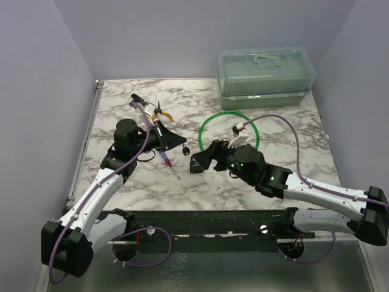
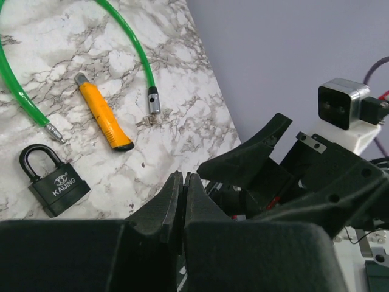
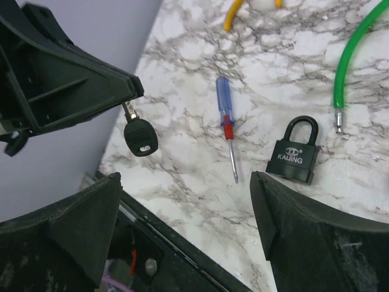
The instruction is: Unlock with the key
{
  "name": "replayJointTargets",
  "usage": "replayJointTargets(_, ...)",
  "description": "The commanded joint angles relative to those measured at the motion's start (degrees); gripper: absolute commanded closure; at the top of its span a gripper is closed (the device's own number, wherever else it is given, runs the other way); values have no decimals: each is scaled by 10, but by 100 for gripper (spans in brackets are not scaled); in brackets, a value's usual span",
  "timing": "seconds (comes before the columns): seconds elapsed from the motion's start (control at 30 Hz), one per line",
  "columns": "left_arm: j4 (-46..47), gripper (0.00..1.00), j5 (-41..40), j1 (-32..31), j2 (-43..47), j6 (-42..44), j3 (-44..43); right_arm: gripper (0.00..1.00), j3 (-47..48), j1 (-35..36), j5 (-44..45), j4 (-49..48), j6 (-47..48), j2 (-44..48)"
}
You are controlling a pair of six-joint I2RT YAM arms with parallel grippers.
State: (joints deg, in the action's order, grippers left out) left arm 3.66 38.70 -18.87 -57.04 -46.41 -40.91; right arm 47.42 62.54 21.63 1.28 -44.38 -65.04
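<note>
Key (image 3: 141, 137), pinched by left gripper (image 2: 183, 180); right gripper (image 3: 183, 179) spread, should probably take key; padlock (image 3: 293, 152) at key's 5 o'clock

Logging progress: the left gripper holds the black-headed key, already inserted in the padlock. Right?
Not inserted. The right wrist view shows the left gripper holding the black-headed key apart from the padlock, which lies on the marble table.

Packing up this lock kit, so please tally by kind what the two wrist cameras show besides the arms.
Black padlock: 1
Black-headed key: 1
Screwdriver: 1
Orange utility knife: 1
Green cable: 1
Yellow-handled tool: 1
Small silver piece: 1
Total: 7
</note>
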Motion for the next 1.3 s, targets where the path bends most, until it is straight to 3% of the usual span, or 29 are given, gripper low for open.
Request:
replayJointTargets(0.0, 36, 100, -55, -2, 37, -29, 1, 9, -79, -54, -116, -173, -37, 66)
replayJointTargets(0.1, 63, 100, -63, -2, 51, -57, 2, 14, -107, -98, -204, -234, -65, 74)
replayJointTargets(0.23, 109, 100, -34, -2, 44, -109, 4, 18, -153, -145, -346, -398, -115, 51)
replayJointTargets(0.4, 179, 100, -14, -2, 42, -167, 26, 22, -160, -150, -417, -513, -134, 8)
replayJointTargets(0.53, 200, 100, -8, -2, 39, -175, 38, 33, -139, -150, -433, -525, -135, -18)
replayJointTargets(1.27, 288, 100, 8, -2, 34, -235, 72, 45, -84, -150, -415, -493, -127, -76)
